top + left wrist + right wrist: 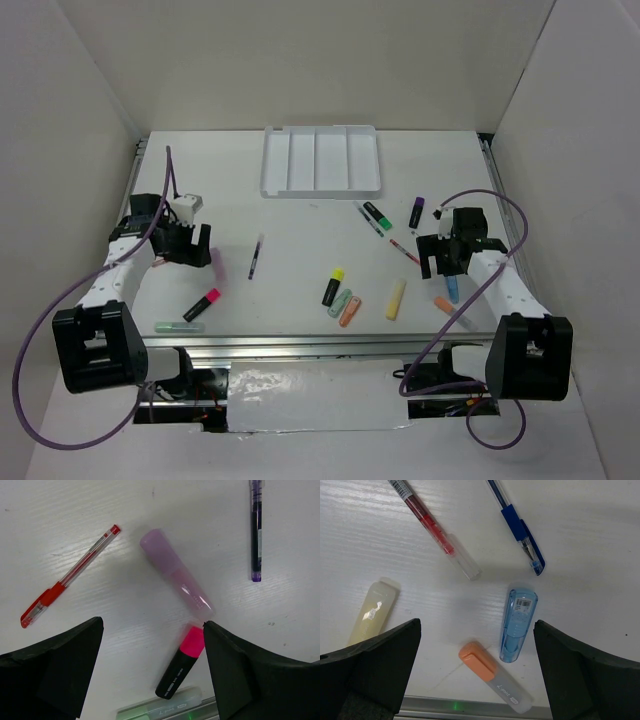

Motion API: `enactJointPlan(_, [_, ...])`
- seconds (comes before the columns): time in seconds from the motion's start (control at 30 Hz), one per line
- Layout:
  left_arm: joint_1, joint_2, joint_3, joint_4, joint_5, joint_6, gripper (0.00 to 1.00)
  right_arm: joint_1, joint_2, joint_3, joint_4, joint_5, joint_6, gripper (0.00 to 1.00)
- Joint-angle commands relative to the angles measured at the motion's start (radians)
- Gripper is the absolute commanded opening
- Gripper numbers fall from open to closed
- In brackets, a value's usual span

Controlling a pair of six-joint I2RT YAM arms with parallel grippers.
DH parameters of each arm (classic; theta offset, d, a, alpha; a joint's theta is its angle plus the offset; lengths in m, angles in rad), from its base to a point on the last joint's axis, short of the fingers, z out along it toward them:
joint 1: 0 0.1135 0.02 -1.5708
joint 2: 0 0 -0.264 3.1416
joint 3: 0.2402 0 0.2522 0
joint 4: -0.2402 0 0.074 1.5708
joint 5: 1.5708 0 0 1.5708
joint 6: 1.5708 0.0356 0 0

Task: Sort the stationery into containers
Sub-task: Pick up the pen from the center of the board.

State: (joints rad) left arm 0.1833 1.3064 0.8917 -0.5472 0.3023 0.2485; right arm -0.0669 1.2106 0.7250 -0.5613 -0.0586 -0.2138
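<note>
Left gripper (152, 625) points down, jaws spread wide, a pink-capped highlighter (181, 662) lying between them; right gripper (477, 624), equally spread, brackets a blue marker (517, 625) and an orange marker (492, 672).

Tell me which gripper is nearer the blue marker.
Right. The right gripper hangs just over the blue marker, which shows between its open jaws. The left gripper is far off on the left side, over a pink highlighter.
</note>
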Motion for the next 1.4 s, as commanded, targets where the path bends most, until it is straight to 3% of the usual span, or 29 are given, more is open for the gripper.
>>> enactJointPlan(0.0, [0.024,0.019,0.027,0.003,0.046,0.041,0.94,0.004,0.003,0.014,0.026,0.009,0.008,1.0])
enactJointPlan(0.07, [0.045,0.056,0.055,0.001,0.006,0.035,0.94,0.003,0.003,0.016,0.026,0.008,0.008,1.0])
enactJointPlan(0.33, [0.154,0.223,0.3,-0.2,0.201,0.204,0.92,-0.005,0.007,0.017,0.029,0.005,0.005,1.0])
enactJointPlan(0.4, [0.163,0.214,0.312,-0.188,0.225,0.231,0.99,-0.007,0.006,0.017,0.029,0.003,0.005,1.0])
enactJointPlan(0.5, [0.163,0.209,0.323,-0.148,0.177,0.253,0.99,-0.008,0.004,0.017,0.026,-0.001,0.002,1.0])
enactJointPlan(0.6, [0.171,0.292,0.416,-0.186,0.085,0.323,0.95,-0.011,0.004,0.017,0.024,-0.003,0.002,1.0])
enactJointPlan(0.63, [0.183,0.366,0.505,-0.283,0.096,0.368,0.93,-0.011,0.003,0.017,0.023,-0.003,0.002,1.0])
enactJointPlan(0.7, [0.22,0.444,0.599,-0.409,0.142,0.511,0.82,-0.011,0.009,0.019,0.023,-0.006,0.001,1.0])
enactJointPlan(0.77, [0.229,0.51,0.676,-0.457,0.118,0.537,0.72,-0.016,0.015,0.019,0.023,-0.006,0.001,1.0])
enactJointPlan(1.0, [0.234,0.539,0.636,-0.422,0.012,0.675,0.66,-0.02,0.018,0.017,0.023,0.0,0.001,1.0])
enactJointPlan(1.13, [0.249,0.594,0.624,-0.461,0.035,0.758,0.69,-0.024,0.03,0.017,0.026,0.003,-0.002,1.0])
enactJointPlan(1.37, [0.239,0.613,0.55,-0.393,0.023,0.764,0.72,-0.028,0.038,0.019,0.024,0.008,-0.001,1.0])
